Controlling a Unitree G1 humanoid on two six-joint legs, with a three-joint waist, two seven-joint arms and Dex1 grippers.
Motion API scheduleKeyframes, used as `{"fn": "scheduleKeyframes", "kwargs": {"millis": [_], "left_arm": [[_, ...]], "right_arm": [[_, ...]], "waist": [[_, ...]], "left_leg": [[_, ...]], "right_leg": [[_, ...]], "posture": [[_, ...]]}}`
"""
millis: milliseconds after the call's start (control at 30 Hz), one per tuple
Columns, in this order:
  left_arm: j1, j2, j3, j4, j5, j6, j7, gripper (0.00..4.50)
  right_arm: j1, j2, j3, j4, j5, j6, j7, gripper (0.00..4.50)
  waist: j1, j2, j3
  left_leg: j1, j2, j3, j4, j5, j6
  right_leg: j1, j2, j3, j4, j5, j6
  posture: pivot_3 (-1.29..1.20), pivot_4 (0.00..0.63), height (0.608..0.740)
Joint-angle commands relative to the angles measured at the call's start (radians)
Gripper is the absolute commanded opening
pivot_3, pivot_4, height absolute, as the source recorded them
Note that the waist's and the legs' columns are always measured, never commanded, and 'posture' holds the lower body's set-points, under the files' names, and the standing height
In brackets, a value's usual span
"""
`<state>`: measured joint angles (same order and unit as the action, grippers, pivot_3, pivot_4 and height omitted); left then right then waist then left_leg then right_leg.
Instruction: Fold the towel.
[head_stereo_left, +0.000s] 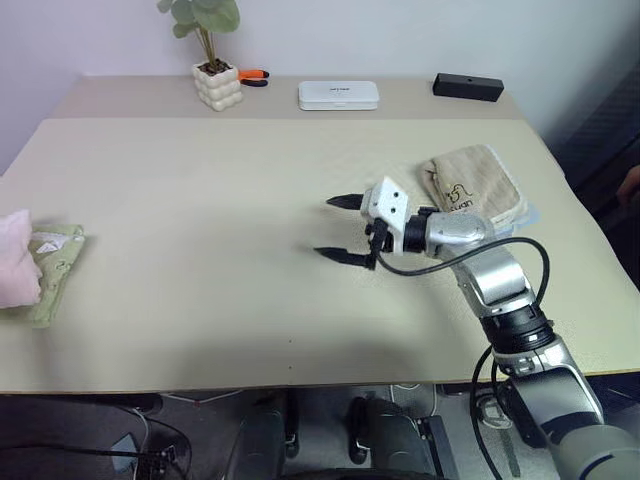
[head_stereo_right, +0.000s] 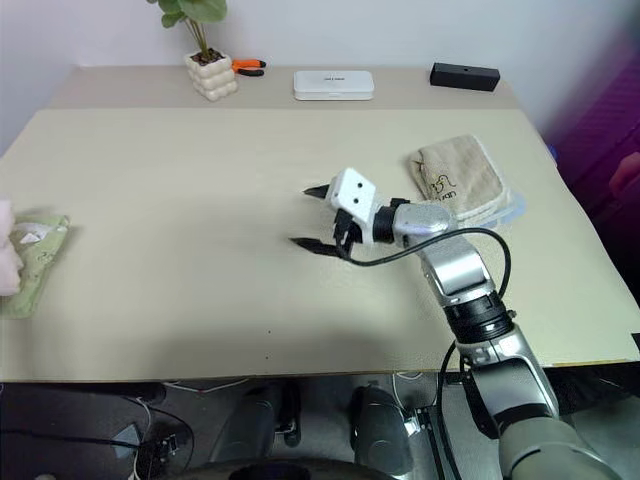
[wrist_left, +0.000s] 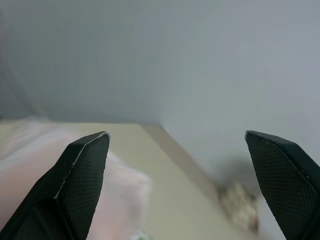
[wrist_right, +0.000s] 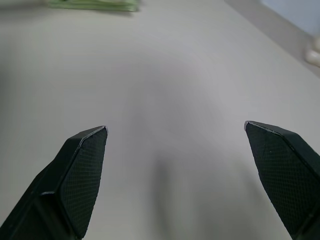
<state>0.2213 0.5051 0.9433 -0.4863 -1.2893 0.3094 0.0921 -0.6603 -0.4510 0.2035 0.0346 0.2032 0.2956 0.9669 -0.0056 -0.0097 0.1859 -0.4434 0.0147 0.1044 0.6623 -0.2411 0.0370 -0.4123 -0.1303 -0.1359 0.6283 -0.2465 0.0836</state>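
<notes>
The pale pink towel (head_stereo_left: 12, 258) lies bunched at the table's far left edge, partly cut off by the picture. It rests against a light green folded cloth (head_stereo_left: 58, 262). In the left wrist view my left gripper (wrist_left: 177, 134) is open and empty, with the towel (wrist_left: 120, 200) a pink blur below its fingers. Over the middle of the table my right gripper (head_stereo_left: 325, 226) hovers open, pointing left, with nothing between its fingers (wrist_right: 82, 165). It is far from the towel.
A beige folded towel with a dark emblem (head_stereo_left: 470, 185) lies at the right, behind my right arm. Along the back edge stand a potted plant (head_stereo_left: 217, 85), an orange-handled tool (head_stereo_left: 253, 75), a white box (head_stereo_left: 338, 95) and a black box (head_stereo_left: 467, 87).
</notes>
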Motion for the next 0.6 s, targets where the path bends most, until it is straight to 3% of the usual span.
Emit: {"fn": "scheduleKeyframes", "kwargs": {"millis": [33, 167, 233, 600], "left_arm": [[-0.011, 0.075, -0.2, -0.094, 0.14, 0.069, -0.083, 4.44], [-0.054, 0.223, -0.514, -0.104, 0.467, 0.103, -0.202, 4.44], [-0.088, 0.228, -0.601, -0.083, 0.538, 0.088, -0.248, 4.44], [-0.145, 0.147, -0.697, -0.005, 0.668, 0.082, -0.404, 4.44]], "right_arm": [[-0.044, -0.013, -0.068, 0.076, 0.02, -0.042, 0.0, 4.5], [-0.068, -0.026, -0.128, 0.189, 0.001, -0.012, -0.072, 4.5], [-0.049, -0.051, -0.145, 0.212, -0.01, -0.009, -0.087, 4.5], [0.112, -0.147, -0.243, 0.087, 0.061, 0.124, -0.091, 4.5]], "waist": [[0.0, 0.002, 0.001], [-0.005, 0.002, 0.001], [-0.006, 0.002, 0.001], [-0.009, 0.003, 0.002]], "left_leg": [[0.0, -0.001, 0.0, 0.0, 0.0, 0.0], [-0.001, -0.001, 0.002, -0.003, 0.002, -0.003], [-0.002, -0.001, 0.007, -0.009, 0.005, -0.007], [-0.001, 0.007, 0.014, -0.015, 0.01, -0.009]], "right_leg": [[0.0, 0.0, 0.0, 0.0, 0.0, 0.0], [-0.002, 0.001, 0.001, 0.0, 0.001, 0.002], [-0.003, 0.003, 0.006, 0.0, 0.002, 0.003], [-0.011, 0.011, 0.012, 0.002, 0.003, 0.0]], "posture": [[0.0, 0.15, 0.733], [0.0, 0.15, 0.733], [0.0, 0.15, 0.733], [0.0, 0.15, 0.733]]}}
